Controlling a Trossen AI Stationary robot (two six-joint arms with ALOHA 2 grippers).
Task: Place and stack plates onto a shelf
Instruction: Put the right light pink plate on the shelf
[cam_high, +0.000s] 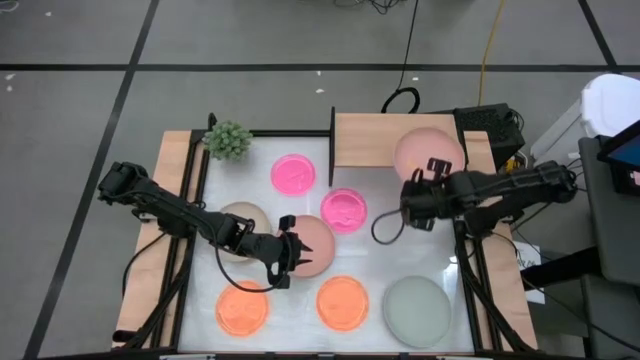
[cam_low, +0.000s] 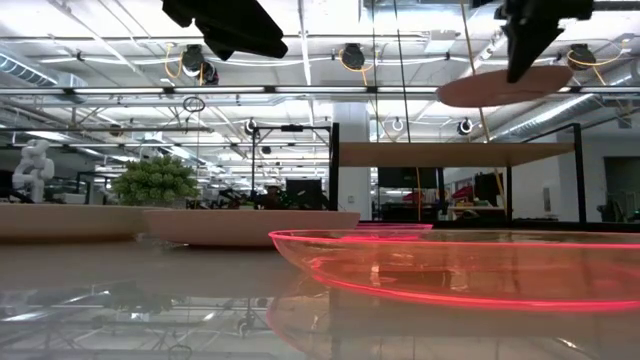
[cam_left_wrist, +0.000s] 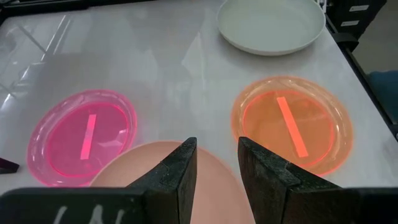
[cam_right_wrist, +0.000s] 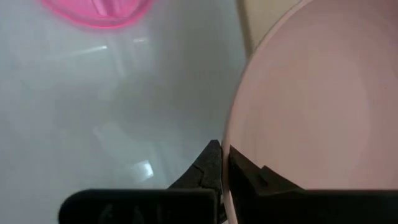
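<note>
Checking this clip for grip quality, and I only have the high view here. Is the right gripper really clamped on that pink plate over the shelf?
Observer: Yes. In the right wrist view the right gripper is shut on the dusty-pink plate, pinching its rim.
Operator: Is the plate resting on the shelf?
Observer: No. The low view shows it hanging clear above the shelf.
Operator: And the left gripper?
Observer: The left gripper has its fingers apart above the salmon-pink plate, gripping nothing.
</note>
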